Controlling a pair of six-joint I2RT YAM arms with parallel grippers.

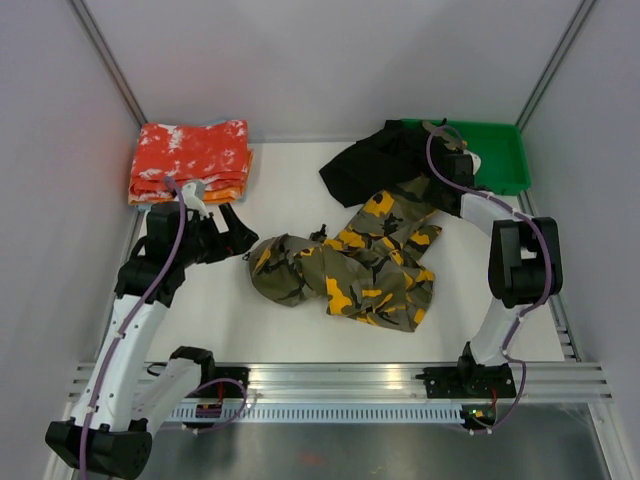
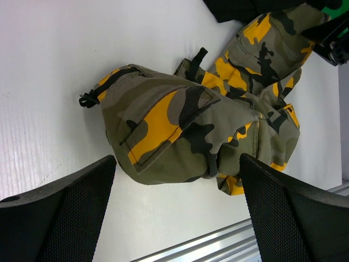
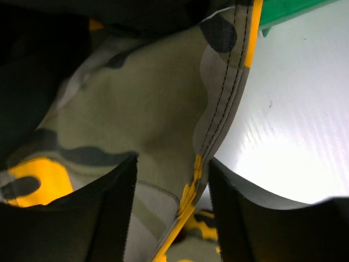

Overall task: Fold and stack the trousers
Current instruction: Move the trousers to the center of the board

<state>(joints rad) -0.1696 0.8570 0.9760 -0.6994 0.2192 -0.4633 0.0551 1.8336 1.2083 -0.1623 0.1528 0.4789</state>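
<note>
The right gripper (image 3: 172,164) has its fingers apart on either side of a stitched edge of the trousers (image 1: 350,270), at the far end of the garment, and no firm clamp on it shows yet. The left gripper (image 2: 177,164) hangs wide apart and empty just beside the near-left end, where a pocket flap faces up. The trousers lie crumpled and twisted across the middle of the bench (image 1: 290,330). Their far end runs up against a black garment (image 1: 365,165) beside a green tray (image 1: 505,160). By my judgement the task is at its start: nothing is spread flat, no fold is made, nothing is stacked. Spreading, folding and placing are all left. Counted: one pair of trousers, one black garment, one green tray, one pile of red-orange speckled cloths (image 1: 190,160) at the far left whose layers I cannot count, and two grippers.
</note>
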